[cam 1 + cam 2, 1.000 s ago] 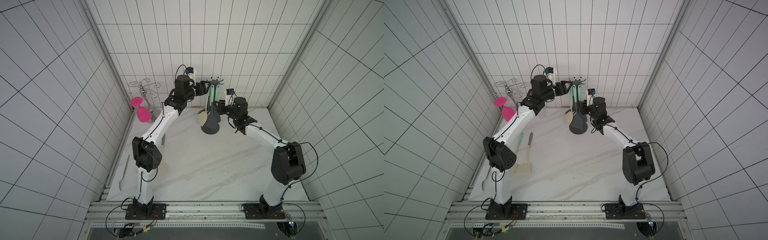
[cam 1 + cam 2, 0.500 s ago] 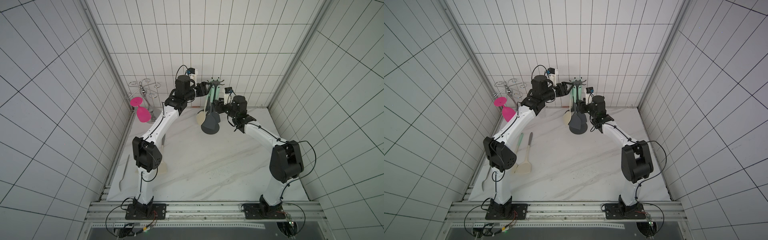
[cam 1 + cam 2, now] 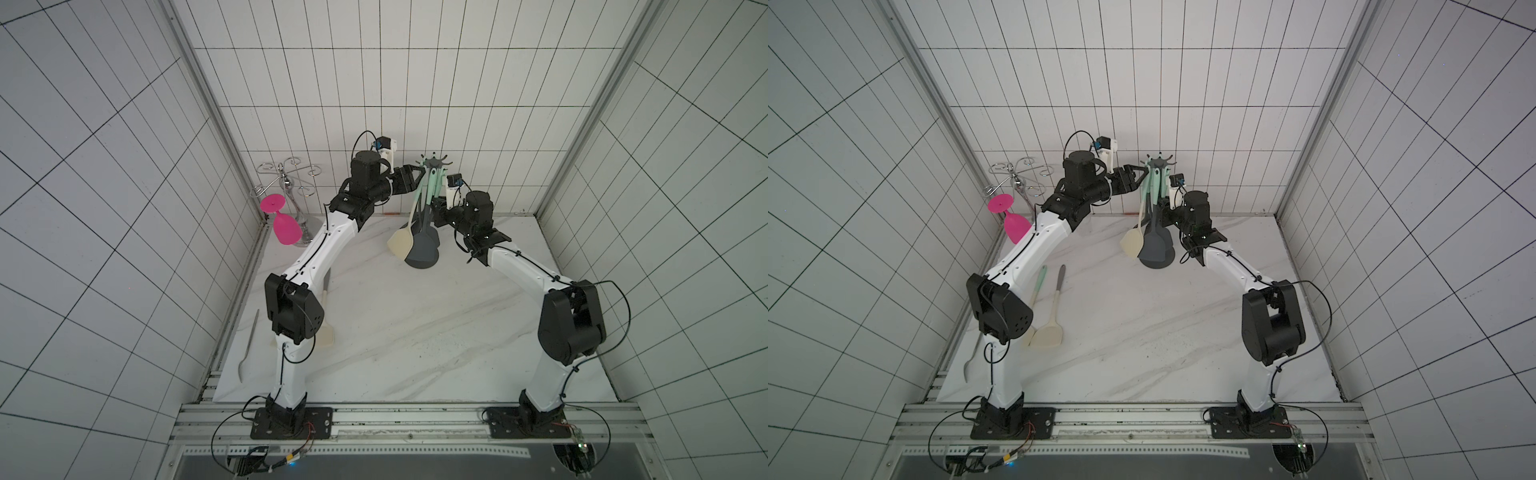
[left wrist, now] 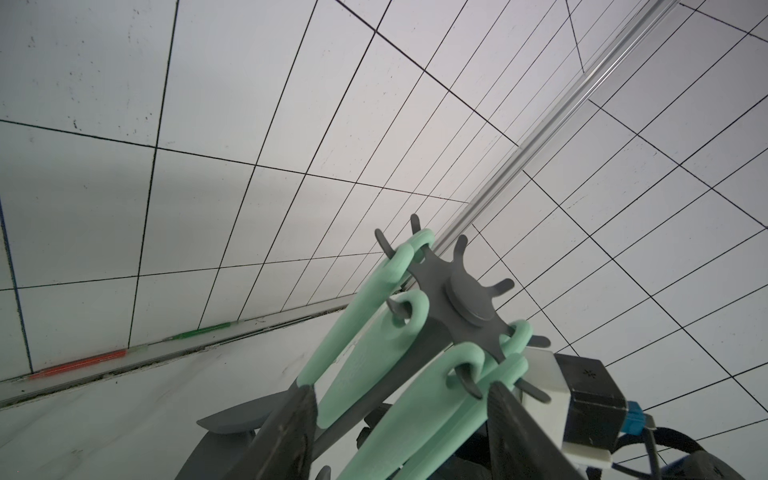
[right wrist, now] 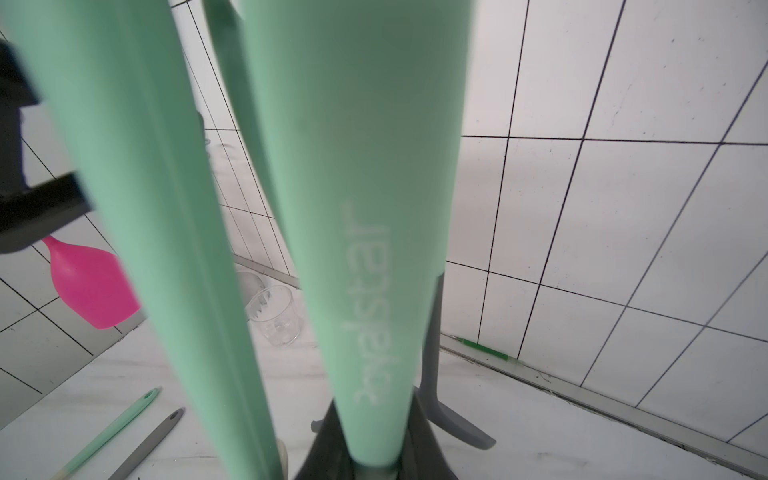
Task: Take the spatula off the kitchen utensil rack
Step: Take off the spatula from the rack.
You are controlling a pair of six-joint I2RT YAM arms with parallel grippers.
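item: mint-green-handled silicone spatula [image 5: 365, 249], hung from a crown hook of the tall dark grey utensil rack [image 3: 433, 163], long axis down along the rack's pole; right gripper [image 3: 436, 207] nearest, at mid-pole, closure hidden; left gripper [image 4: 401, 390] spread around mint handles under the crown

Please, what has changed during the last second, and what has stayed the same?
The right gripper stayed beside the hanging mint handles. Whether it has closed on one cannot be told. The left gripper stayed open around the handles near the rack's top. The rack turned a little with its hanging utensils; the pink glass and the spatulas on the table did not move.
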